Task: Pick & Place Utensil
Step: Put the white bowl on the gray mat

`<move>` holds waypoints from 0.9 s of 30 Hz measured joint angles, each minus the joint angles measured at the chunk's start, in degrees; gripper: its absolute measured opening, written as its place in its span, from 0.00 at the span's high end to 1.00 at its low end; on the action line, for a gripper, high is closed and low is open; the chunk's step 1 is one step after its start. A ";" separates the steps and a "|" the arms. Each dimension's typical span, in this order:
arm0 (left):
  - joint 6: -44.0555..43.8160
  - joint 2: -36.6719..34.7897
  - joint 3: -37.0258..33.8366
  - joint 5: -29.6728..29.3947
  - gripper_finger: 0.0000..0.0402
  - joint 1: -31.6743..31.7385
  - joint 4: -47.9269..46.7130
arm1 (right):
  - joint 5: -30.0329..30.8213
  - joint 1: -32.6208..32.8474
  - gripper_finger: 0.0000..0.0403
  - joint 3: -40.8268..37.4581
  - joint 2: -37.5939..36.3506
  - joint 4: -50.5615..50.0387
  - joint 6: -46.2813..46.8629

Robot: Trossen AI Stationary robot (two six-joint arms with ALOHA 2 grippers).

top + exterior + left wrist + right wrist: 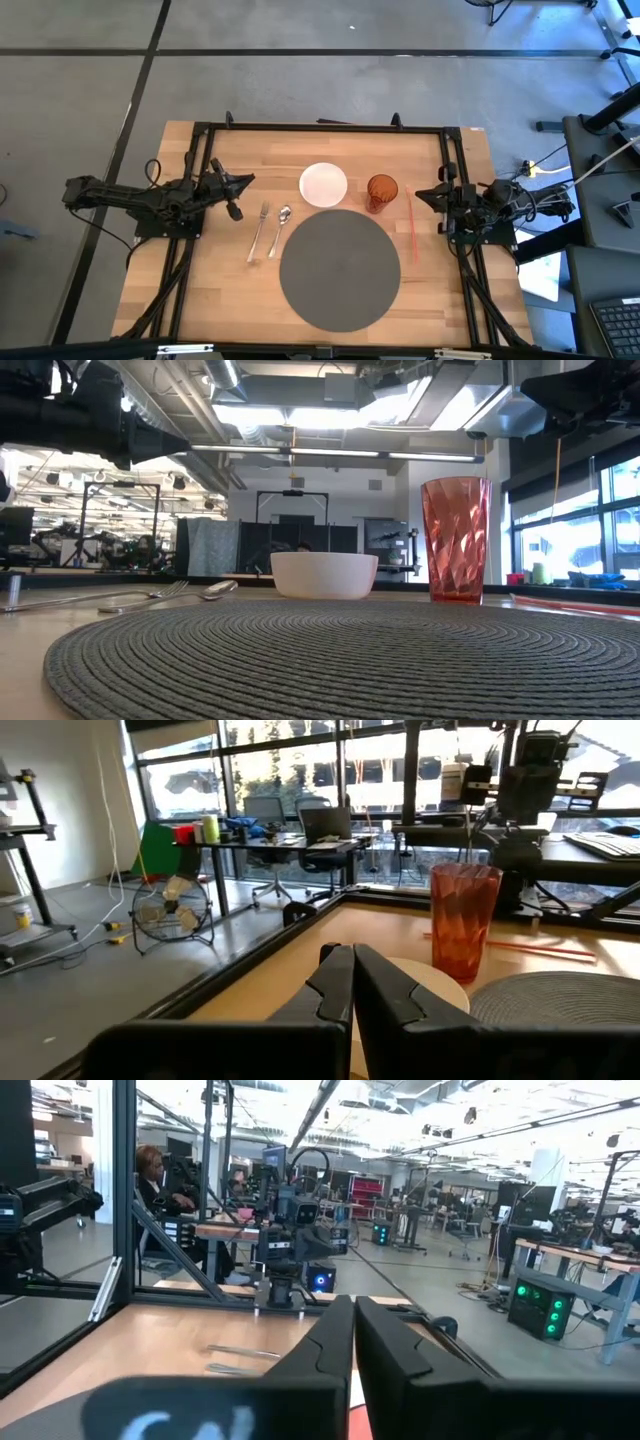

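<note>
Placemat, round, grey woven, lies at table near-centre. Fork & spoon lie side by side just left of mat, unheld. White bowl sits beyond mat; orange cup just right of bowl; red straw right of mat. L gripper raised at left side, fingers clenched, empty. R gripper at right edge near cup, fingers clenched, empty.

Round grey woven placemat cut off by the low view's bottom edge, white bowl partly hidden behind the left gripper in its wrist view, thin red straw too small to tell detail.
</note>
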 joint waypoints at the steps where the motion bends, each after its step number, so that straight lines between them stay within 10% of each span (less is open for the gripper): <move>1: 0.01 0.00 0.00 0.05 0.99 0.00 0.00 | 0.00 -0.02 0.96 0.00 0.01 0.00 -0.24; 27: -0.94 0.00 0.02 0.24 0.99 0.00 0.48 | -0.02 -0.02 0.96 0.00 0.01 -0.61 -0.55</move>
